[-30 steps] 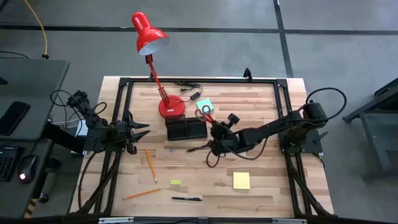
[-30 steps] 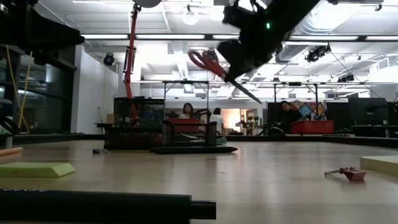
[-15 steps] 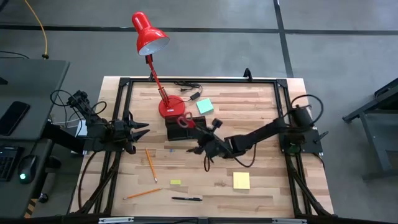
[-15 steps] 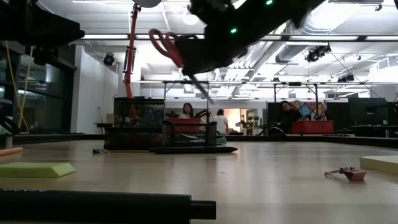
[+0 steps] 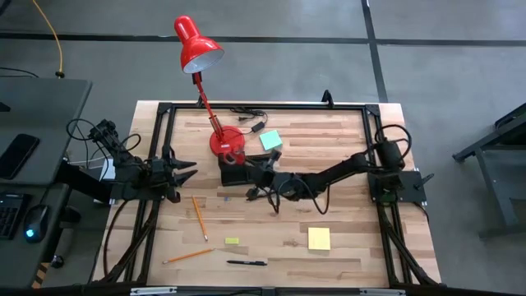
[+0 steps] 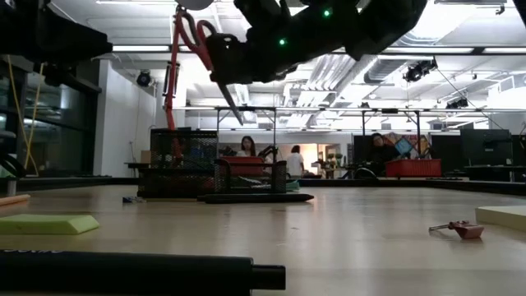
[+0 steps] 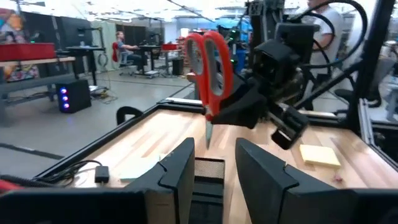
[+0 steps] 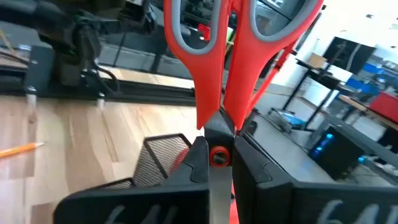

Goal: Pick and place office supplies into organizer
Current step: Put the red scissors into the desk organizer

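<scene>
Red-handled scissors (image 5: 233, 155) carried sideways within last second, now held above organizer (image 5: 245, 172), blades down. Right gripper (image 5: 249, 168) clamped at pivot. Release judged next. Left gripper (image 5: 186, 173) parked beside organizer, fingers apart, nothing held.

right end effector (image 7: 233, 112) grips scissors (image 7: 208, 65) | above organizer (image 7: 208, 171)

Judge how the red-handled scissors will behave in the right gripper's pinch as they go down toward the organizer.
The scissors look rigid, so no flopping. The right gripper pinches near the pivot, handles up, blade down, so they may swivel. Over the mesh organizer, the narrow tip could catch.
</scene>
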You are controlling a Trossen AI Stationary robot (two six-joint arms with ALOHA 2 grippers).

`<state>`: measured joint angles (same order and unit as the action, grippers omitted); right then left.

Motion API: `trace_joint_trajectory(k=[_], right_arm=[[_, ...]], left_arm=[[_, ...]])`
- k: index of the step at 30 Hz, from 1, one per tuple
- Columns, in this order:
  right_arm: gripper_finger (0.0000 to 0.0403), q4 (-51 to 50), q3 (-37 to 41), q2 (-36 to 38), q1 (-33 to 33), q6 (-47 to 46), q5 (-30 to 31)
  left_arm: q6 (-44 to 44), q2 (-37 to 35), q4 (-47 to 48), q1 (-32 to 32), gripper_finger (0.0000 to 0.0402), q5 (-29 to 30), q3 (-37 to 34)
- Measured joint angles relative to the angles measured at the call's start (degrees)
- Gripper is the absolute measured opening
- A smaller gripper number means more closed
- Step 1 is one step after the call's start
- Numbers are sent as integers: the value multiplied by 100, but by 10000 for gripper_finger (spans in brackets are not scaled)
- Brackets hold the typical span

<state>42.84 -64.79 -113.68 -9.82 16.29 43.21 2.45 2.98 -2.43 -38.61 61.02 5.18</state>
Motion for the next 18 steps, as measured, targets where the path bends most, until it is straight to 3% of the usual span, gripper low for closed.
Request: trace_joint_trajectory(k=[11, 18], right_arm=[[2, -108, -1072, -929, 84, 509, -112], [2, -1240, -2367, -1522, 191, 497, -140]], left_arm=[[780, 0, -1525, 2, 106, 453, -1], [935, -2, -1583, 2, 106, 361, -1]])
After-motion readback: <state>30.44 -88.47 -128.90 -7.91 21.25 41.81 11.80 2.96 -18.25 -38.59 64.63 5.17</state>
